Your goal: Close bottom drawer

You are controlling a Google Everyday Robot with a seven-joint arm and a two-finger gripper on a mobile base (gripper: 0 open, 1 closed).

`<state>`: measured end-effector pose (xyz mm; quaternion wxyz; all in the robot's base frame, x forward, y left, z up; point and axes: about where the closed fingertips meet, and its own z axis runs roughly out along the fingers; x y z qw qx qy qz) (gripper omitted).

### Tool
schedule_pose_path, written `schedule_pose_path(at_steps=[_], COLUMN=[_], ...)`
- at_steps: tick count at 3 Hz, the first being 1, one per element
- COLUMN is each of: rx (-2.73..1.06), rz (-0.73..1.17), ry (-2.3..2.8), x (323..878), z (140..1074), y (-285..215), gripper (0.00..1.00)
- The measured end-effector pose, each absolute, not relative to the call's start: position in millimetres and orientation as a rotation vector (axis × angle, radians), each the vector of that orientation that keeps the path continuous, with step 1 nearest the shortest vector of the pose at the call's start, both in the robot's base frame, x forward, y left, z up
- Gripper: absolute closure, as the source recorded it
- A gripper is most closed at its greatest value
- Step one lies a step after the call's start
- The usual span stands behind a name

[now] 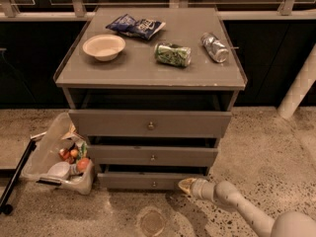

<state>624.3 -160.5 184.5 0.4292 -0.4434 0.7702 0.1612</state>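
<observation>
In the camera view, the bottom drawer is seen lowest in the cabinet. Its front stands a little forward of the frame, so it is judged not yet shut. The gripper is held low at the right end of that front, touching or just beside it; whether it is apart or together cannot be told. The push is best kept level and aimed nearer the knob, so that the drawer is not skewed
</observation>
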Motion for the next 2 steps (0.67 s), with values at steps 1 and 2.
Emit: schedule_pose_path(at_steps=[1, 2], rx=[-1.107, -1.131], rz=[0.403, 0.457], ry=[1.922, 1.927], x=[624, 603], z=[184, 183], y=[-160, -148], gripper=[0.34, 0.11])
